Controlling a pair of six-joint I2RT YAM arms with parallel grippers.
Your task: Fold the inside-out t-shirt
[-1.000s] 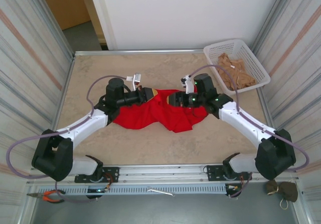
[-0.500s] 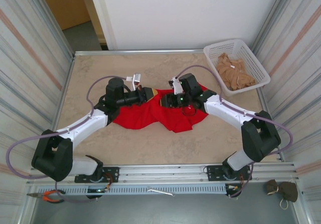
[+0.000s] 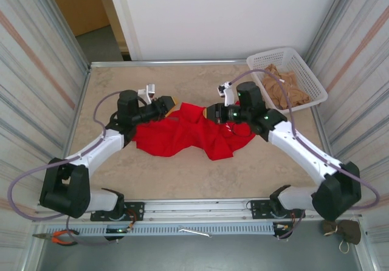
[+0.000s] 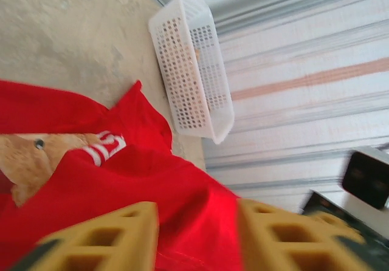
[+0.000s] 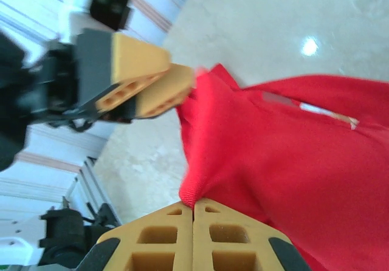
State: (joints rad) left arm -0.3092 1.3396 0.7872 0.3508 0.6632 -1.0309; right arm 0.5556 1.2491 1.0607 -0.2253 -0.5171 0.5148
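Note:
The inside-out t-shirt (image 3: 188, 138) lies crumpled and bright red on the middle of the table. My right gripper (image 3: 210, 112) is at its upper edge, shut on a small fold of the red cloth (image 5: 292, 149) pinched at the fingertips (image 5: 193, 203). A white label (image 5: 316, 109) shows on the cloth beyond. My left gripper (image 3: 168, 106) is at the shirt's upper left edge. Its yellow fingers stand apart (image 4: 197, 215), open, with red cloth (image 4: 152, 168) loose in the gap. A tan print with white lettering (image 4: 106, 146) shows on the shirt. The right wrist view catches the left gripper (image 5: 182, 84) at the shirt's corner.
A white basket (image 3: 285, 57) with tan-beige cloth (image 3: 285, 90) stands at the back right; its wall (image 4: 194, 70) appears beyond the shirt. Corrugated walls close both sides. Pliers (image 3: 58, 237) and a dark pouch (image 3: 343, 229) lie below the front rail.
My right gripper has shut on the shirt's upper edge and risen. My left gripper has opened, let go of the cloth and moved back to the left.

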